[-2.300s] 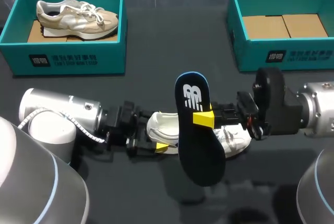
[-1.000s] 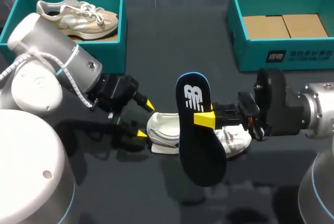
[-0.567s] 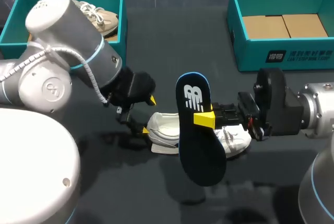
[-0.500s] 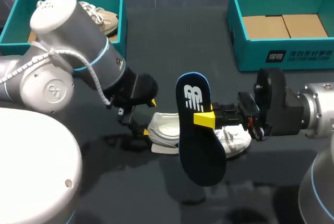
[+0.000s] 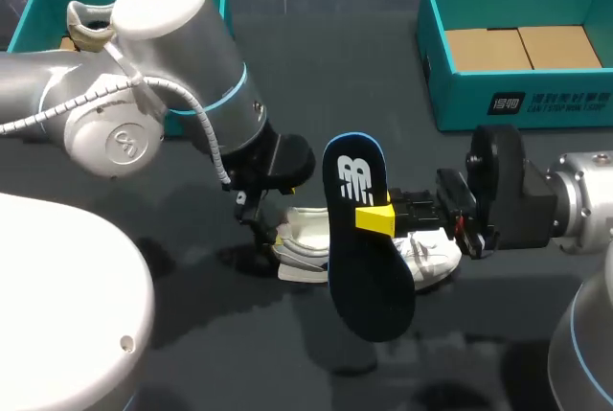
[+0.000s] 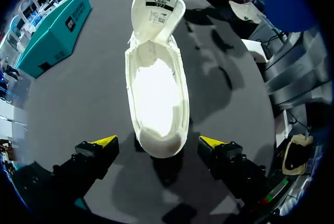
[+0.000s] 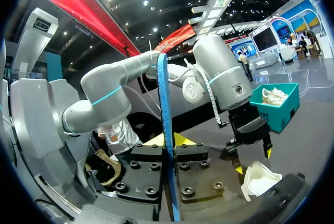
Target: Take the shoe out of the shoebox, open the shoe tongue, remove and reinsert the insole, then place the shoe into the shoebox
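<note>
left tool (image 6: pixel 157 141) spread, pointing down | right tool (image 7: pixel 168 141) clamped, seemingly level

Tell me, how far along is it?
Done: the white shoe lies on the table, tongue folded open, dark insole out. In hand: the right gripper is shut on the insole, and the open left gripper hovers over the shoe's heel. Left: reinserting the insole and boxing the shoe in the empty shoebox.

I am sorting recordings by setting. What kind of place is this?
Probably a robot test table for shoe handling: the teal left shoebox and right shoebox, a white shoe on it, an insole in the right gripper.
</note>
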Motion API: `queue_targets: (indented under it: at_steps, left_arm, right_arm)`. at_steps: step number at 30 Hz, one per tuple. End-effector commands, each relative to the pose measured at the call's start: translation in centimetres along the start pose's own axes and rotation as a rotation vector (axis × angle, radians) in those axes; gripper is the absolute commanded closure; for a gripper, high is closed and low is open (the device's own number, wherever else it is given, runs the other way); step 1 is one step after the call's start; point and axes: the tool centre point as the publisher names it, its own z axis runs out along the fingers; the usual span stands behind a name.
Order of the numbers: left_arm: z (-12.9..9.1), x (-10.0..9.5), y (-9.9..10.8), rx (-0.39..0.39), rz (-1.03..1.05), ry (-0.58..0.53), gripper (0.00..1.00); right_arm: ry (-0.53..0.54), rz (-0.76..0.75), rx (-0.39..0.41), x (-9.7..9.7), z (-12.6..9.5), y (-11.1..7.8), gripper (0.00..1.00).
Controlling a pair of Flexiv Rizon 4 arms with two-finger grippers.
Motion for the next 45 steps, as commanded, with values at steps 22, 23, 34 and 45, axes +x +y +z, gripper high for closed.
queue_targets:
  at_steps: [22, 23, 34, 45]
  left_arm:
    - [3.3, -4.8, -7.7, -0.11, 0.044, -0.024, 0.0]
    - [3.7, -4.9, -7.8, -0.113, 0.042, -0.023, 0.0]
    - [6.2, -5.5, -7.9, -0.141, 0.036, 0.019, 0.19]
    - [6.9, -4.8, -7.7, -0.145, 0.054, 0.055, 0.34]
  right_arm:
    - [-0.005, 0.001, 0.0, 0.1, 0.2, -0.1, 1.0]
    - [-0.005, 0.001, 0.0, 0.1, 0.2, -0.1, 1.0]
    - [-0.005, 0.001, 0.0, 0.1, 0.2, -0.1, 1.0]
    - [-0.005, 0.001, 0.0, 0.1, 0.2, -0.1, 1.0]
